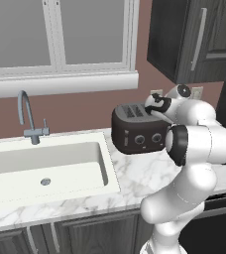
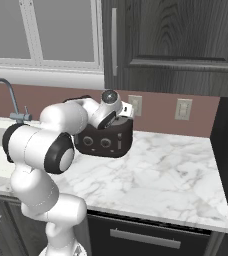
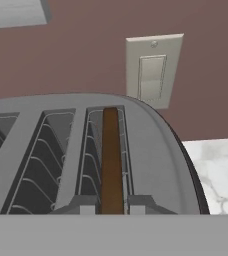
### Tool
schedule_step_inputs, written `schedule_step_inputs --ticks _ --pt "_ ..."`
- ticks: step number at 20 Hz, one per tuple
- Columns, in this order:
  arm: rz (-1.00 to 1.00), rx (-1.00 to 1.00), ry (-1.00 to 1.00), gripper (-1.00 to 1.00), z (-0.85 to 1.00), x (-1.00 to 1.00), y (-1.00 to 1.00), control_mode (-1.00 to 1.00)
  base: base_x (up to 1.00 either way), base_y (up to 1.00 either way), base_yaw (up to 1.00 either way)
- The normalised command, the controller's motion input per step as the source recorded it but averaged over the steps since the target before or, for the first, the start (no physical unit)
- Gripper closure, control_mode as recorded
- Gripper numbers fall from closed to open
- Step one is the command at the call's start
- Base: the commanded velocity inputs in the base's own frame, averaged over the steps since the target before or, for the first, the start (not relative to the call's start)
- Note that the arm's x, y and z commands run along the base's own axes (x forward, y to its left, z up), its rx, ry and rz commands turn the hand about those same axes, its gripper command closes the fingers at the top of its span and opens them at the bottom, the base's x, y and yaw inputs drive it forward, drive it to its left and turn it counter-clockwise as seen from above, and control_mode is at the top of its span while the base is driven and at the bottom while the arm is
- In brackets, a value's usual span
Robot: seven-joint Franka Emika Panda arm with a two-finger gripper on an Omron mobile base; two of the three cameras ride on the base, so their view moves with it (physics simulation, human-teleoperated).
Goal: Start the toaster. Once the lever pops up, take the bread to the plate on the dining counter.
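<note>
Bread is seen edge-on in the toaster's slot nearest the rounded end, its long axis running along the slot toward the wall. The toaster is set on the marble worktop against the brown wall, its knobbed front facing the room; a sink with faucet is placed to its left, and a wall switch behind. The gripper is closed narrowly on the bread's top edge, one fingertip at each side.
</note>
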Motion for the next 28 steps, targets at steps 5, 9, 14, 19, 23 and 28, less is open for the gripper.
schedule_step_inputs --ticks 5,9,14,19,23,28 --pt "0.00 0.00 0.00 1.00 0.00 0.00 0.00 -1.00 0.00 0.00 0.00" --pt "0.00 0.00 0.00 1.00 0.00 0.00 0.00 -1.00 0.00 0.00 0.00" --pt "0.00 0.00 0.00 1.00 0.00 0.00 0.00 -1.00 0.00 0.00 0.00" --pt "0.00 0.00 0.00 1.00 0.00 0.00 0.00 -1.00 0.00 0.00 0.00" --pt "0.00 0.00 0.00 1.00 0.00 0.00 0.00 -1.00 0.00 0.00 0.00" --pt "0.00 0.00 0.00 1.00 0.00 0.00 0.00 -1.00 0.00 0.00 0.00"
